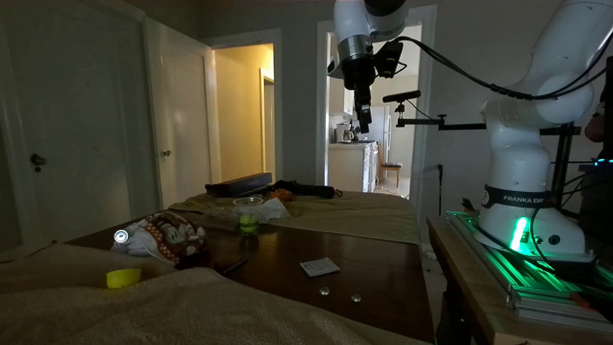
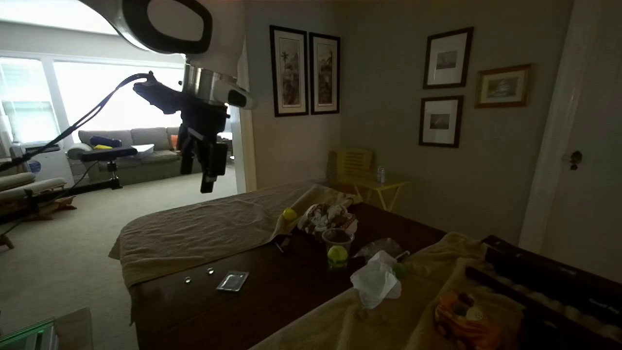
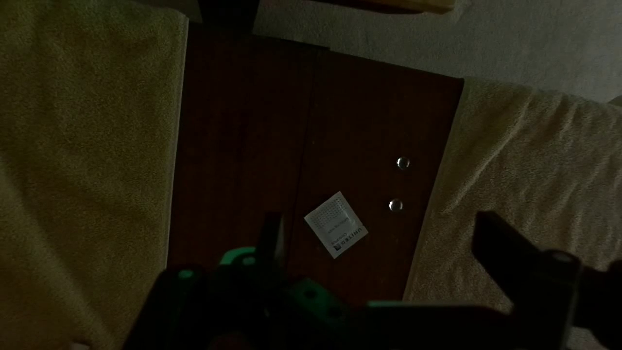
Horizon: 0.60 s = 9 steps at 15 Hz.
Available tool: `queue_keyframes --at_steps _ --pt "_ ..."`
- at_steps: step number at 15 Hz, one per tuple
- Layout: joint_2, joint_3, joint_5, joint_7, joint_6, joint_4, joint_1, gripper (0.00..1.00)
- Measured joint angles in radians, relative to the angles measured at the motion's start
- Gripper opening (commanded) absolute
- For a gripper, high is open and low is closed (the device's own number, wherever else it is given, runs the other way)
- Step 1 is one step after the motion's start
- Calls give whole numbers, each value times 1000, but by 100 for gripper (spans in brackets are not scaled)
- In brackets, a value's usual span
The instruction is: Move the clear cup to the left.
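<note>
The clear cup (image 2: 338,237) stands upright on the dark wood table, with a yellow-green ball (image 2: 337,253) showing inside or through it. In an exterior view its clear rim and wall (image 1: 248,210) show beside a white tissue. It is out of the wrist view. My gripper (image 1: 365,127) hangs high above the table, well away from the cup; it also shows in an exterior view (image 2: 197,180). In the wrist view the fingers (image 3: 378,218) are wide apart with nothing between them.
A white packet (image 3: 336,224) and two glass beads (image 3: 395,205) lie on the wood. A patterned bag (image 2: 328,218), white tissue (image 2: 376,279) and clear plastic (image 2: 384,247) lie close to the cup. A yellow object (image 1: 123,278) rests on a towel. A long black box (image 1: 239,184) lies beyond.
</note>
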Motion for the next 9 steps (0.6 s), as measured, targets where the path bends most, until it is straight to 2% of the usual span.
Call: queue_keyframes --at_steps 5,9 --pt "0 4 0 0 3 0 -5 100" --pt "0 22 -47 6 150 -7 -39 100"
